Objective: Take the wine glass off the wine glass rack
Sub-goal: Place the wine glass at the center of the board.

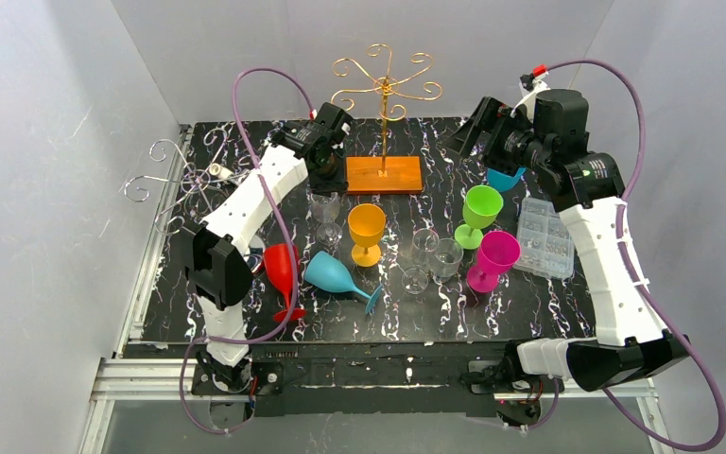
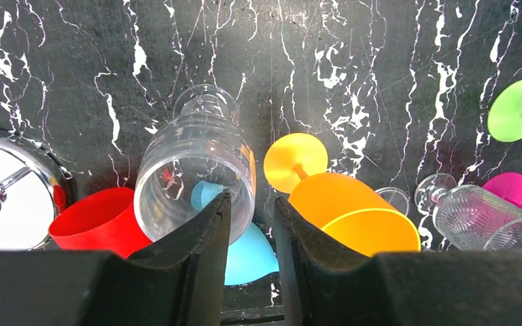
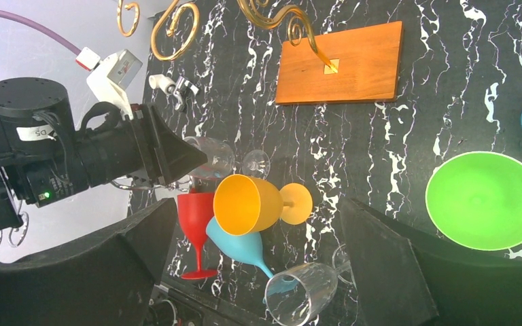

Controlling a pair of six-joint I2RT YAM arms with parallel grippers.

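Observation:
A clear wine glass [image 1: 324, 205] [image 2: 192, 166] stands upright on the black marbled table. My left gripper [image 1: 325, 178] [image 2: 251, 202] hovers right over its rim. One finger [image 2: 207, 231] dips inside the bowl, and the other finger [image 2: 296, 231] stands outside, a small gap off the glass wall. The gold wine glass rack [image 1: 386, 87] on its wooden base [image 3: 340, 61] has nothing hanging on it. My right gripper [image 1: 480, 134] [image 3: 258, 272] is spread wide and empty at the back right.
A silver rack [image 1: 172, 175] stands at the left edge. Red [image 1: 282, 270], blue [image 1: 336, 274], orange [image 1: 366, 227], green [image 1: 480, 208], magenta [image 1: 493, 257] and clear [image 1: 435, 253] glasses crowd the middle. A teal glass [image 1: 506, 178] and a plastic box [image 1: 546, 236] are at the right.

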